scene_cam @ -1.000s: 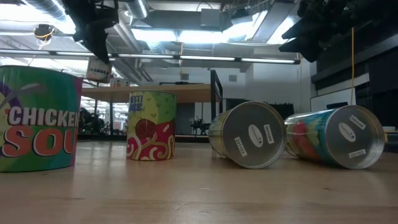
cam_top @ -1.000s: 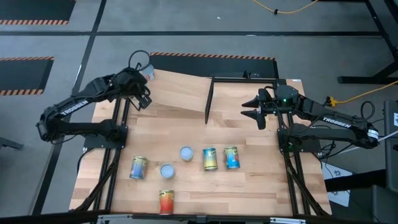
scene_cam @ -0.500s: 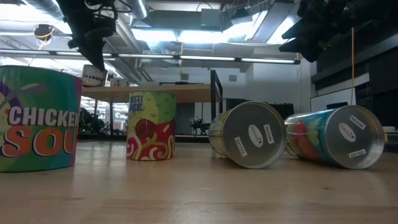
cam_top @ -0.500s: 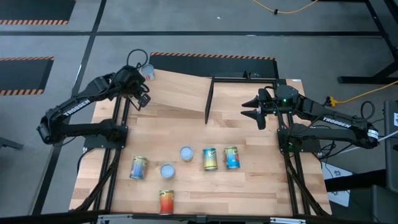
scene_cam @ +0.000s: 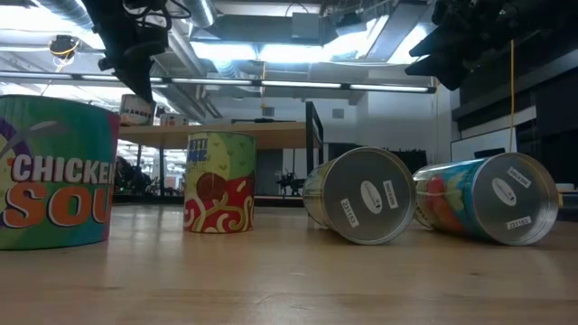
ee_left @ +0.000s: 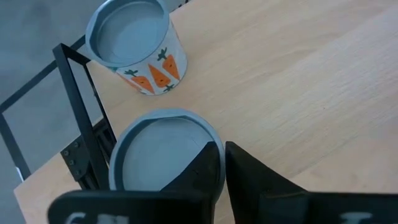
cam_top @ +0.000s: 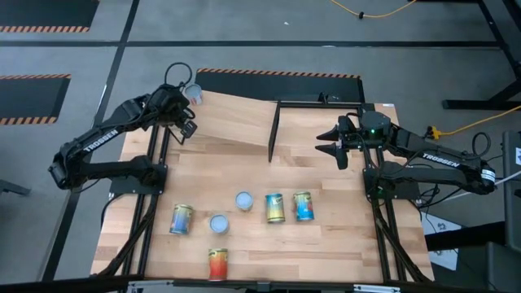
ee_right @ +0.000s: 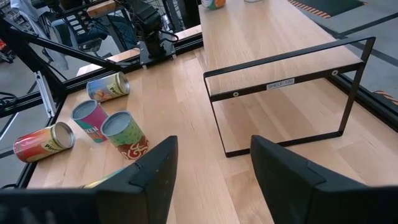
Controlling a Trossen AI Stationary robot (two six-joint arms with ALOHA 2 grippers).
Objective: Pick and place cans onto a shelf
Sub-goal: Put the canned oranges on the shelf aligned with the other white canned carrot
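My left gripper (cam_top: 186, 122) is over the far left corner of the tilted plywood shelf (cam_top: 236, 118), shut on a silver-topped can (ee_left: 163, 155). The arm hides this can in the high view. The can shows below the gripper in the low view (scene_cam: 135, 110). A second can with a carrot label (ee_left: 137, 53) stands upright on the shelf by the frame corner (cam_top: 193, 94). My right gripper (cam_top: 330, 148) is open and empty, held above the table to the right of the black divider (cam_top: 273, 130). Several cans (cam_top: 244, 213) are on the tabletop near the front. My left gripper pinches the can's top rim (ee_left: 214, 140) on the side nearest the wrist. One finger (ee_left: 202, 171) is over the recessed top and the other (ee_left: 252, 177) is outside the wall. The fingers come from above, pointing down. The can is upright at shelf level; whether it rests there I cannot tell.
On the tabletop, two cans stand upright (cam_top: 218, 224) (cam_top: 244, 200) and several lie on their sides (cam_top: 181, 218) (cam_top: 274, 207) (cam_top: 304, 206) (cam_top: 217, 263). The black frame (ee_right: 286, 81) edges the shelf. The shelf is bare to the right of the carrot can.
My left gripper has moved a little toward the table's far left corner with its can. The can has gone from tilted to upright and has come down toward the shelf. My right gripper has kept still.
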